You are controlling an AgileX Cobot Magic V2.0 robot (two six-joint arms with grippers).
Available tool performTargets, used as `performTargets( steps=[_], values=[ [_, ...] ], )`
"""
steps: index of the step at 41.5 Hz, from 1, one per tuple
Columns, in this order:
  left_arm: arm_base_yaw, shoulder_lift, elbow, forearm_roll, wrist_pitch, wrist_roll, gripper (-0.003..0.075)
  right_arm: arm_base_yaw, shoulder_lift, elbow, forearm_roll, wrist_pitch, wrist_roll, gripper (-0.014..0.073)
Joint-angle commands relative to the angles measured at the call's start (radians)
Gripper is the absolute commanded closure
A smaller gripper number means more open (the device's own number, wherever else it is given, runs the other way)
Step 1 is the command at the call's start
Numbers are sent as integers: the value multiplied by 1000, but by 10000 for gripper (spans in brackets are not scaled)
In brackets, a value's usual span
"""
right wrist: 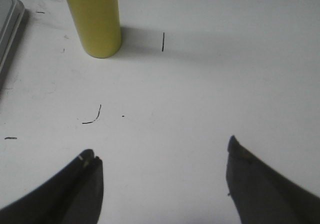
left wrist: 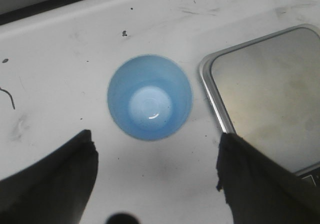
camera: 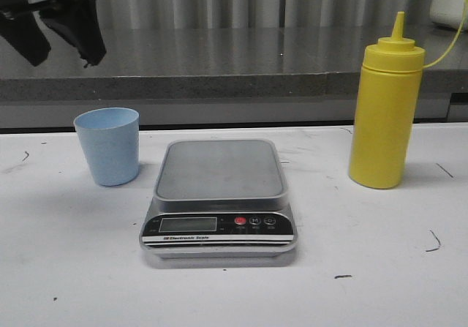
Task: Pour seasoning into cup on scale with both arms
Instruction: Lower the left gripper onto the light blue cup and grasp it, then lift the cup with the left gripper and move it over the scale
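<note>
Cup [camera: 108,145]: you will find it upright on the table [camera: 66,268], just left of the scale [camera: 218,195] and not touching it. The left wrist view looks straight down into it [left wrist: 149,97]; the inside is bare.
Scale: it sits at the middle of the table, its steel platform bare (nothing stands on it). The black panel with display and red button [camera: 240,222] faces you. No digits can be read on the display.
Bottle [camera: 386,106]: it stands upright to the right of the scale, well apart from the cup. Its nozzle points up, uncapped, and a thin tether runs off toward the upper right.
Left gripper [left wrist: 155,176]: it hangs above the cup, fingers [left wrist: 60,179] partly open and holding nothing. In the front view you see only a dark part of the arm at the upper left corner.
Right gripper [right wrist: 162,181]: fingers [right wrist: 265,189] spread apart over bare table, holding nothing. The bottle's base [right wrist: 95,18] lies well ahead of it, off to one side (out of the line between the fingers).
</note>
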Motion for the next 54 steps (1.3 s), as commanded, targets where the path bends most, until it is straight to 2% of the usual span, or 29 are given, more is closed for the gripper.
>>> performTargets(
  steps=[1, 13, 29, 35, 46, 54],
  values=[
    [-6, 32, -90, 18, 3, -2, 262, -7, 7, -29, -7, -56, -8, 56],
    [53, 197, -240, 36, 92, -2, 258, -7, 7, -29, -7, -56, -8, 56],
    [67, 318, -274, 36, 33, -2, 271, -7, 7, -29, -7, -56, -8, 56],
    [67, 329, -274, 33, 31, -2, 364, -7, 7, -29, -7, -56, -8, 56],
    [67, 329, -274, 13, 33, -2, 615, -7, 7, -29, -7, -56, -8, 56],
    [65, 323, -274, 12, 35, -2, 735, -7, 7, -29, -7, -56, -8, 56]
  ],
)
